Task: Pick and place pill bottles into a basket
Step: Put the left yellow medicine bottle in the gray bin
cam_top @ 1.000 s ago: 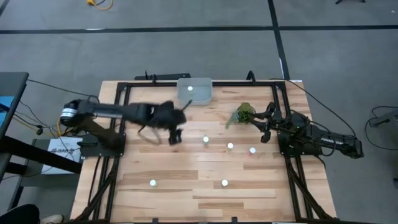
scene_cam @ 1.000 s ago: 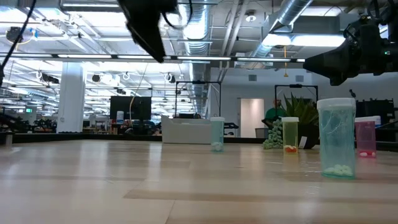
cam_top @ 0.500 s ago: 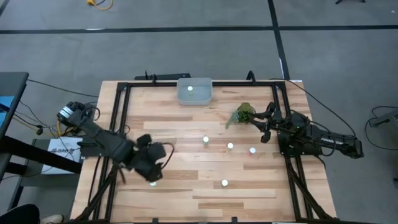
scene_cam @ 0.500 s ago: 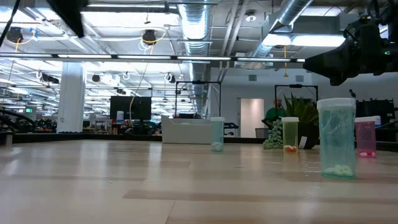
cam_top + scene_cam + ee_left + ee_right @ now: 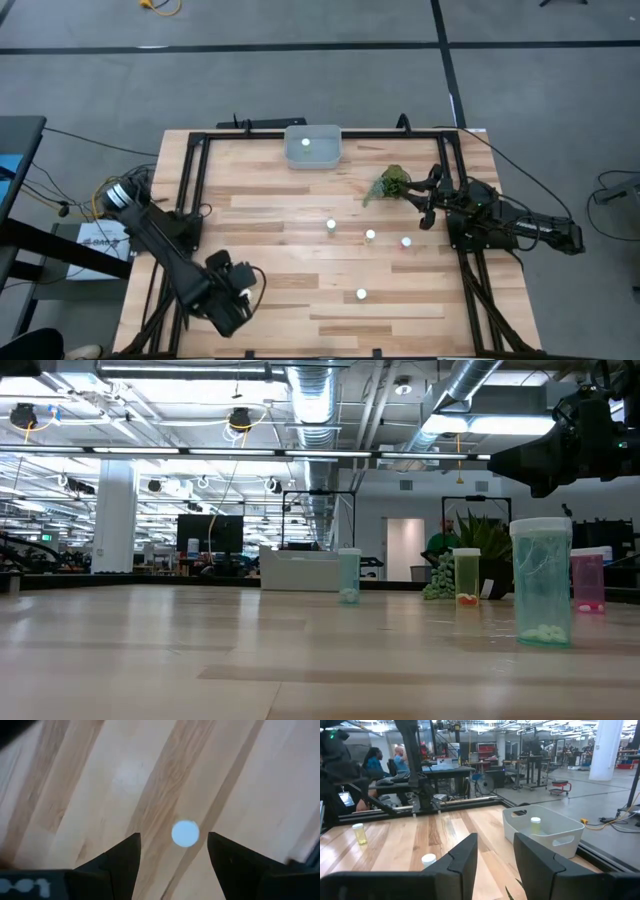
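white-capped pill bottle (image 5: 185, 833) stands upright below left gripper's (image 5: 172, 851) parted fingers.

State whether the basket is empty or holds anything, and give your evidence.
Not empty. The high view shows one white-capped pill bottle inside the basket; the right wrist view shows it standing upright there.

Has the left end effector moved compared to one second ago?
Yes. In the high view, the left end effector went from near the basket to the table's near-left part, now over a pill bottle.
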Available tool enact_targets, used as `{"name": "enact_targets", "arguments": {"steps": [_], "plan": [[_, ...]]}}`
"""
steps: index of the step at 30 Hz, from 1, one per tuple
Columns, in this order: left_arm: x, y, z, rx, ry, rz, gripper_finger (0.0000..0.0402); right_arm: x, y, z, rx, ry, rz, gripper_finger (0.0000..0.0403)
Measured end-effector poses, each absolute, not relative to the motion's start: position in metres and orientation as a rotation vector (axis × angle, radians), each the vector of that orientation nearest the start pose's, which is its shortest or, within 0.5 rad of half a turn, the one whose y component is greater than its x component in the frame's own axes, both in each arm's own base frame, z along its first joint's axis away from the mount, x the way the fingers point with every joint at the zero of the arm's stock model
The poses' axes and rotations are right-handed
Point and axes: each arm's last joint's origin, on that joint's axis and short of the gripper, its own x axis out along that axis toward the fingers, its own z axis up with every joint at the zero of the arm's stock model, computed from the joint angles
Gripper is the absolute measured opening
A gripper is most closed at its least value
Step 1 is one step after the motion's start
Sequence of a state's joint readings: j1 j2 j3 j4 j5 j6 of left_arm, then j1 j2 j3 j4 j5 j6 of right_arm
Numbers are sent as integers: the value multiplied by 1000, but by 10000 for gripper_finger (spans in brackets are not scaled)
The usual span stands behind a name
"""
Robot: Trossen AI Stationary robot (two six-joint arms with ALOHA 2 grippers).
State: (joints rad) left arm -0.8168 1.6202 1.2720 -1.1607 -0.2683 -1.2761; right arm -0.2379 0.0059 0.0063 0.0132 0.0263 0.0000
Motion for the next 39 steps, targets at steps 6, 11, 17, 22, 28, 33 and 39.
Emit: {"name": "enact_targets", "arguments": {"steps": [6,11,17,22,28,33,39], "plan": [[209,-216,222,-220,1343,432,219,95,-24,166,-1,-13,-264,121],[214,-223,209,-188,1370,401,219,95,-24,166,-1,-13,-264,121],[215,-225,207,-159,1330,397,219,95,-24,166,-1,-13,-264,121],[216,-224,207,-142,1316,398,219,95,-24,166,-1,-13,-264,121],[213,-222,201,-141,1346,407,219,95,-24,166,-1,-13,-264,121],[210,-219,187,-154,1364,407,219,95,-24,166,-1,-13,-264,121],[208,-217,174,-174,1351,390,219,95,-24,166,-1,-13,-264,121]]}}
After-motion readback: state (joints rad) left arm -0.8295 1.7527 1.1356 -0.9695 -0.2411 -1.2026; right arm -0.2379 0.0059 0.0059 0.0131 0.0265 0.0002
